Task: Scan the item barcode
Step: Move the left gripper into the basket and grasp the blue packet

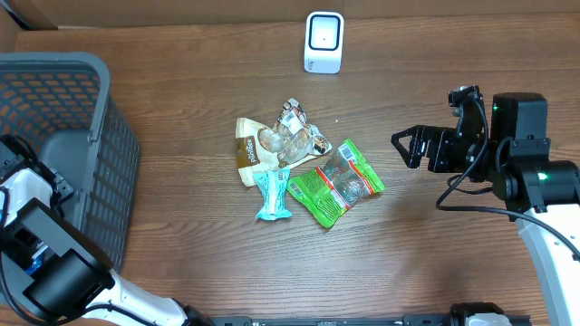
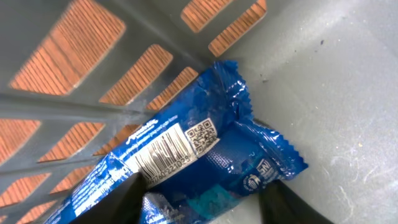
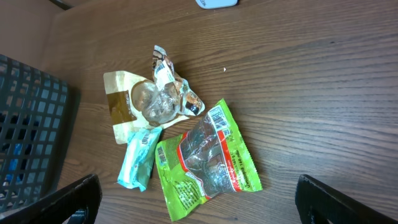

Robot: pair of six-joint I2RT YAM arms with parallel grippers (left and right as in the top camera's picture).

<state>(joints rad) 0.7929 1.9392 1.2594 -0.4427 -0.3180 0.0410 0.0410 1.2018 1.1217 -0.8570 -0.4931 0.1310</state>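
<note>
Left wrist: blue wrapper (image 2: 205, 155) lies in the basket (image 2: 342, 74) corner, barcode up, between the fingers of left gripper (image 2: 199, 194); can't tell if clamped. Right gripper (image 1: 409, 148) spread wide, empty, well outside basket.

Overhead: light is even and diffuse, coming from above. The wooden table (image 1: 181, 81) is bright, and shadows under the packets are short and soft. The white scanner (image 1: 323, 42) is nearly blown out. There is specular glare on the green packet (image 1: 337, 181) and the clear packet (image 1: 281, 140). The basket (image 1: 122, 172) interior is darker.

Left wrist: dimmer, with a grey cast. The blue wrapper (image 2: 205, 143) is sharp, its barcode is legible, and small highlights sit on its creases. The left gripper (image 2: 202, 190) fingers (image 2: 289, 205) are black and blurred at the bottom edge.

Right wrist: wood grain is crisp. The right gripper (image 3: 198, 186) fingers (image 3: 339, 199) are dark and soft at the corners.
</note>
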